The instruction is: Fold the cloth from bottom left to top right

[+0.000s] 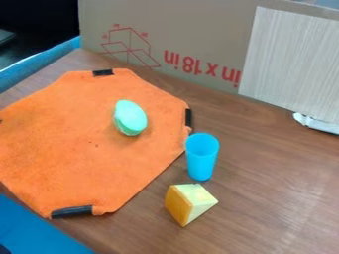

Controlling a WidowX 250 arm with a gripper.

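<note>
Cloth (63, 144) orange, spread flat, many-sided, black patches (71, 212) along edge; gripper state: cannot tell

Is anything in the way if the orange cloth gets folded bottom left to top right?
Yes: a pale green oval thing lies on the orange cloth, toward its top right, probably where the fold would land.

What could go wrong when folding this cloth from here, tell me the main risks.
The green oval thing lies on the cloth, so the fold could trap it or tip it off. The blue cup stands right by the cloth's right edge and might get knocked over if the cloth shifts. The black strip at the bottom edge may stiffen or snag the cloth there.
</note>
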